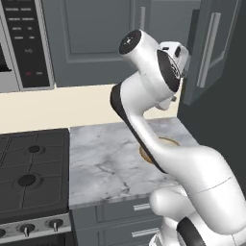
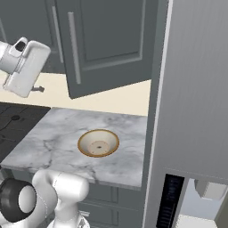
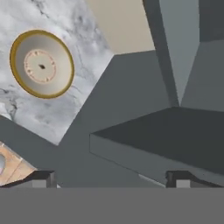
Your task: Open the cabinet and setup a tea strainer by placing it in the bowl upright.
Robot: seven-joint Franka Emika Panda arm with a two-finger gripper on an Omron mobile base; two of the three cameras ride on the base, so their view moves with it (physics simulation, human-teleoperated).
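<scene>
The hand (image 3: 111,179) is hovering spread and empty beside the cabinet (image 2: 102,40) door. The bowl (image 2: 98,143) is waiting below the cabinet; swinging inward risks clipping that door's edge.

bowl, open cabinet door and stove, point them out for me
bowl (image 2: 98,143), right base view, pale inside.
open cabinet door (image 2: 107,44), right base view, recessed panel.
stove (image 1: 31,168), left base view, dark top between burners.
</scene>
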